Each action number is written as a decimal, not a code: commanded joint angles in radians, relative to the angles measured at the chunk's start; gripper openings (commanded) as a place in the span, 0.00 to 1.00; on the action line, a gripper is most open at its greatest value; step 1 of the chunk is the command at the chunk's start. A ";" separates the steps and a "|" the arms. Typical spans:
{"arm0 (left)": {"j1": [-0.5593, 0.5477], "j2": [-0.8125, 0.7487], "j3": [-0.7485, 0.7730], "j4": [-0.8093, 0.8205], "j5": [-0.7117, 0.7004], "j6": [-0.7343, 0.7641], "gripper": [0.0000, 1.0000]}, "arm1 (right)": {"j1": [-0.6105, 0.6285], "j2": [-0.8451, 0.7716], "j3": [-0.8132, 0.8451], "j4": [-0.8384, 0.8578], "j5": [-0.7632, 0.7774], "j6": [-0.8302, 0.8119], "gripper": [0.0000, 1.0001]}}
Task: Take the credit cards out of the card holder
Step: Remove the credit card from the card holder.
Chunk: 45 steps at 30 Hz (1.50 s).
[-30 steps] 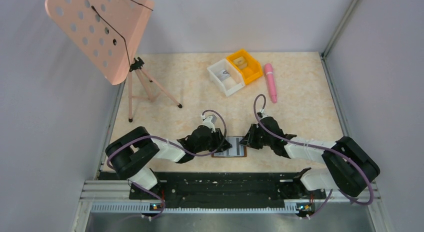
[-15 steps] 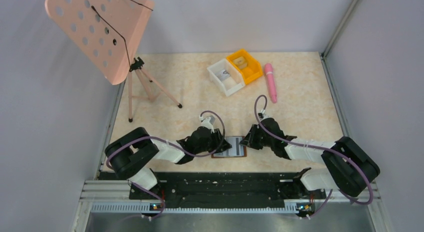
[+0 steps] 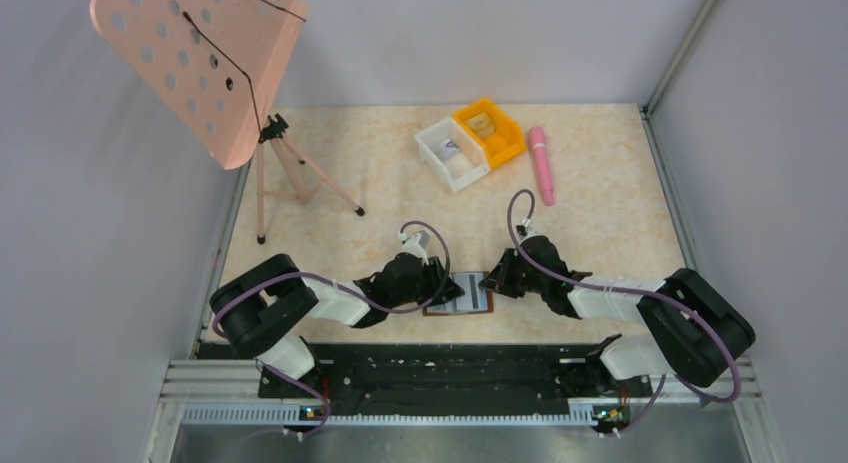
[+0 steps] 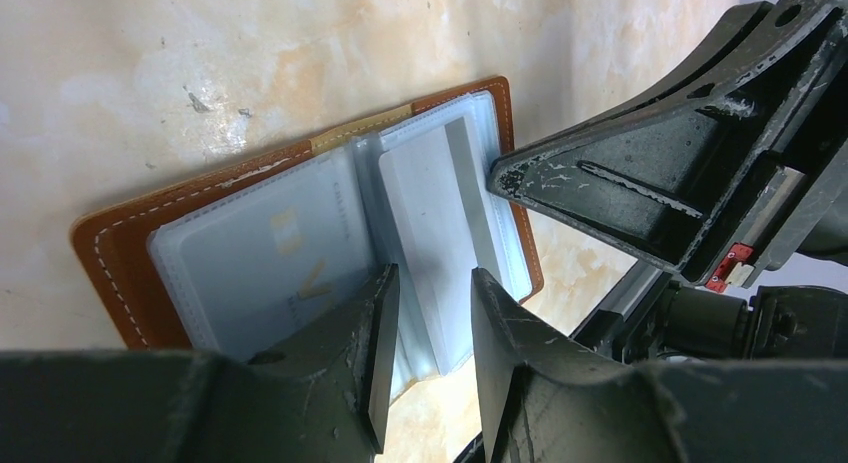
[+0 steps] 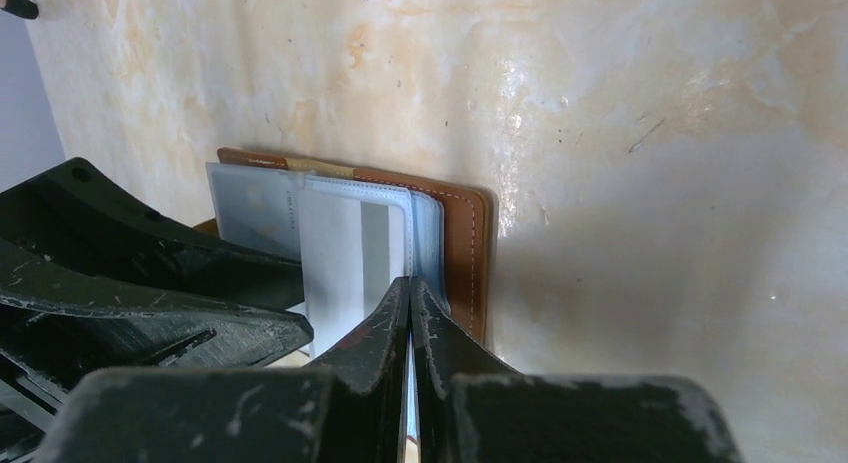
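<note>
The cards (image 4: 420,203) may stay in while we drag the holder (image 4: 110,253).
It lies open on the bench (image 5: 650,183); our right fingers (image 5: 410,303) are closed at a card's edge, perhaps on sleeve only; left fingers (image 4: 385,303), half open and empty, stand over the fold.

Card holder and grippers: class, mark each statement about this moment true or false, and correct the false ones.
1. The card holder lies open on the table. True.
2. The left gripper is shut tight. False: its jaws stand apart over the holder's sleeves.
3. The right gripper is shut, its tips at the holder's outer sleeve. True.
4. A card lies loose on the table. False: the credit cards show only inside the holder's clear sleeves.
5. The orange bin stands alone. False: the white bin sits right beside it.
</note>
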 commanded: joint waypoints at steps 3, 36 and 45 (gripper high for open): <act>-0.006 0.023 -0.017 0.061 0.047 -0.028 0.39 | -0.004 0.062 -0.062 -0.109 0.046 -0.025 0.00; 0.021 -0.130 -0.079 -0.077 0.008 -0.061 0.00 | -0.036 0.042 -0.011 -0.216 0.115 -0.045 0.00; 0.047 -0.220 -0.058 -0.251 -0.026 -0.025 0.00 | -0.053 0.026 0.010 -0.244 0.117 -0.072 0.00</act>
